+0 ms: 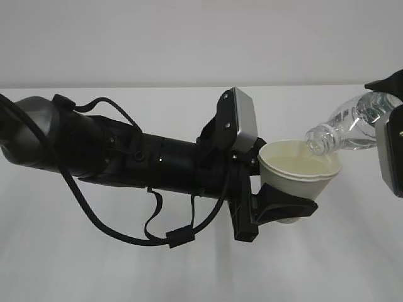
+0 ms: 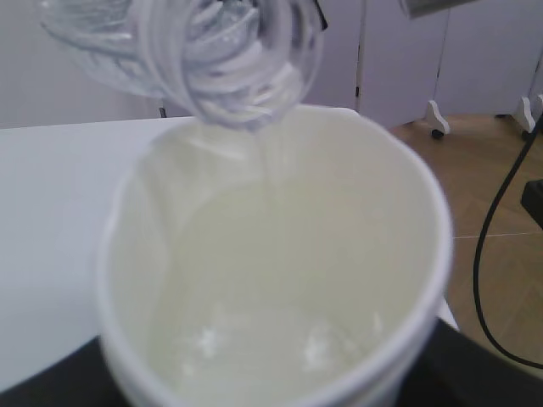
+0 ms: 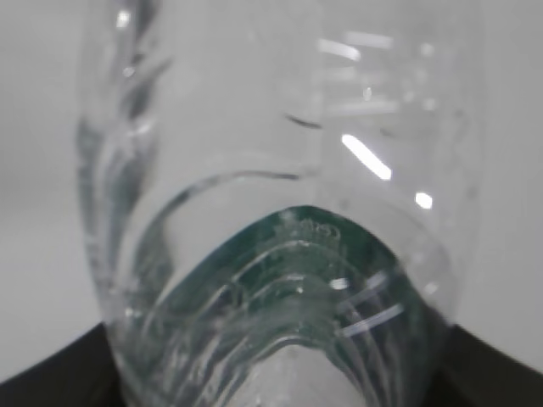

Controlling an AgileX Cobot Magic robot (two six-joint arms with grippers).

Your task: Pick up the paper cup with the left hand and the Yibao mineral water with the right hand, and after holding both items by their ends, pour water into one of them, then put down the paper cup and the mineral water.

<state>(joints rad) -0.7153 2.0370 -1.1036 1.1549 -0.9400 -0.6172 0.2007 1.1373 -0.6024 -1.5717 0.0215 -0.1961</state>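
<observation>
White table (image 1: 94, 264), pale wall (image 1: 189, 38), wooden floor (image 2: 501, 212) beyond.

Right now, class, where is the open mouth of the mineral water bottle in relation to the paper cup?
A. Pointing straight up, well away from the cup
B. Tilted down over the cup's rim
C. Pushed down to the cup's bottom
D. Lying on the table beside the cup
B: the Yibao mineral water is tipped neck-down over the rim of the paper cup, a thin stream falling into it.
</observation>
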